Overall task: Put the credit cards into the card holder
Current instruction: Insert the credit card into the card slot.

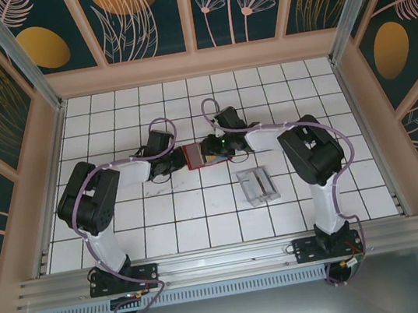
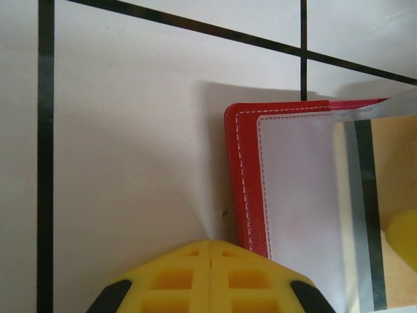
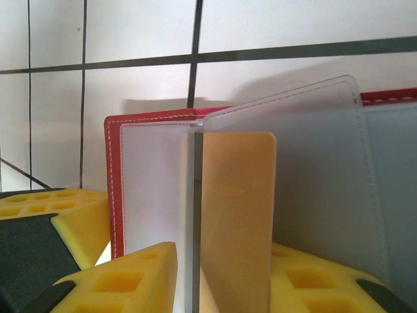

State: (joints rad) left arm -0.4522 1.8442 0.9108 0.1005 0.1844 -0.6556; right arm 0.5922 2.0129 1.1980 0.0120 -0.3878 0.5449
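The red card holder (image 1: 194,156) lies open on the tiles between both grippers, its grey-blue inside (image 3: 156,189) facing up and a clear pocket flap (image 3: 313,163) lifted. My right gripper (image 3: 221,261) is part open around a credit card (image 3: 236,215), on edge against the holder's inside next to the flap; the card's face looks tan here. My left gripper (image 2: 212,248) is shut with nothing between its yellow fingers, its tips resting on the holder's red left border (image 2: 247,189). The card (image 2: 388,156) also shows at the right of the left wrist view.
A clear acrylic slotted tray (image 1: 258,186) stands on the tiles to the front right of the holder, close to the right arm. Wooden walls surround the white tiled floor (image 1: 163,218).
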